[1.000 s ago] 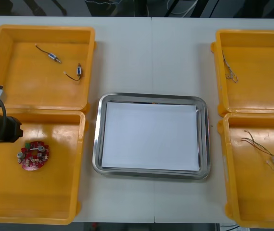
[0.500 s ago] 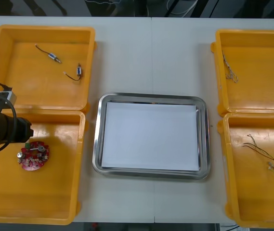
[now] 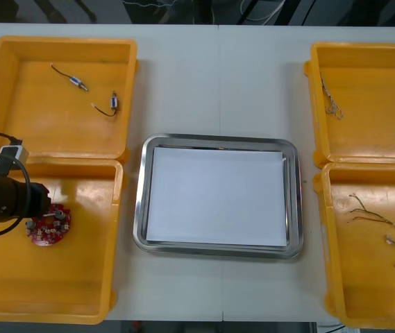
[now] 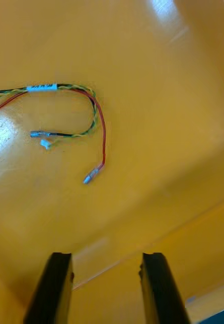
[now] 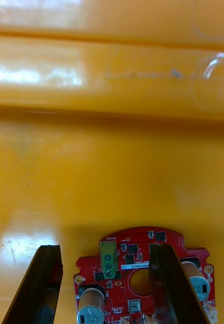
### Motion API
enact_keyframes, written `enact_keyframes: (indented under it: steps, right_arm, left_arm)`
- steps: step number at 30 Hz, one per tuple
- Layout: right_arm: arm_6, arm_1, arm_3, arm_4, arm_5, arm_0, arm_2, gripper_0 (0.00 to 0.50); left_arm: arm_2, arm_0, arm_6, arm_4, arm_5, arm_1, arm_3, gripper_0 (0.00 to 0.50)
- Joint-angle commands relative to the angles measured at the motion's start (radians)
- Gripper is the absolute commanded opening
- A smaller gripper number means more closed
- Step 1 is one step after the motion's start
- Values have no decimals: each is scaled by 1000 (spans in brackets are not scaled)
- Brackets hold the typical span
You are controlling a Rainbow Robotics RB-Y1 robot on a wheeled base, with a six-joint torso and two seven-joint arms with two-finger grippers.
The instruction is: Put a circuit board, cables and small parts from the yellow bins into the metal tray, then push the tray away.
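A round red circuit board (image 3: 49, 224) lies in the near-left yellow bin (image 3: 79, 277). My left arm (image 3: 6, 198) hangs over that bin, partly over the board. My left gripper (image 5: 104, 288) is open and low over the bin floor. Part of the circuit board (image 5: 137, 253) sits between the fingers, and one fingertip (image 5: 168, 278) is over the board itself. A red and yellow cable (image 3: 381, 229) lies loose in the near-right yellow bin (image 3: 364, 298). My right gripper (image 4: 108, 286) is open above that bin's floor. The cable (image 4: 94, 116) lies beyond its fingertips, apart from them.
The metal tray (image 3: 141, 208), white inside, sits mid-table between the bins. The far-left bin (image 3: 17, 132) holds two small metal parts (image 3: 79, 82) with black leads. Another thin cable (image 3: 331, 102) lies in the far-right bin (image 3: 377, 139).
My right gripper has opened and drawn back off the front view's edge, and the red and yellow cable has resettled on the bin floor. My left arm has moved right onto the circuit board.
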State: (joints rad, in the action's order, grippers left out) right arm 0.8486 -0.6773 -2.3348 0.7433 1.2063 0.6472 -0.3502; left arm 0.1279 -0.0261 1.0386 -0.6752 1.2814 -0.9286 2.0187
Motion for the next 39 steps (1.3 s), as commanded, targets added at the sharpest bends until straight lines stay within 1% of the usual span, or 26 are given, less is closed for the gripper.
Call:
enact_keyframes:
  steps: [1,6,9,11,13,17,22,27,30,36,39]
  right_arm:
    - [9,-21,-28,-13,4,12,-43,500]
    - [15,-39,-28,7,45,-17,-70,500]
    - [21,-62,-28,53,102,-57,-101,500]
    - [32,-84,-28,91,159,-96,-119,500]
    - [38,-99,-28,113,203,-132,-127,500]
    - [55,-119,-26,117,295,-222,-128,500]
    - [86,-122,8,119,366,-334,-113,500]
    - [273,-125,100,96,368,-429,-73,500]
    - [369,-139,143,102,368,-465,-66,500]
    - [521,-186,189,108,355,-488,-47,500]
    - [646,-216,206,117,322,-488,-29,500]
  left_arm:
    - [29,20,-71,11,-57,11,-35,500]
    - [39,21,-65,11,-85,10,-57,500]
    - [42,21,-66,11,-85,10,-57,500]
    - [44,20,-68,11,-85,10,-55,500]
    - [44,21,-68,11,-85,10,-55,500]
    - [44,20,-71,8,-85,10,-51,500]
    - [44,21,-69,-6,-83,10,-49,500]
    - [44,26,-69,-10,-83,10,-46,500]
    - [44,31,-71,-10,-85,10,-41,500]
    - [35,49,-71,-10,-83,10,-21,500]
    - [30,58,-71,-9,-83,8,-14,500]
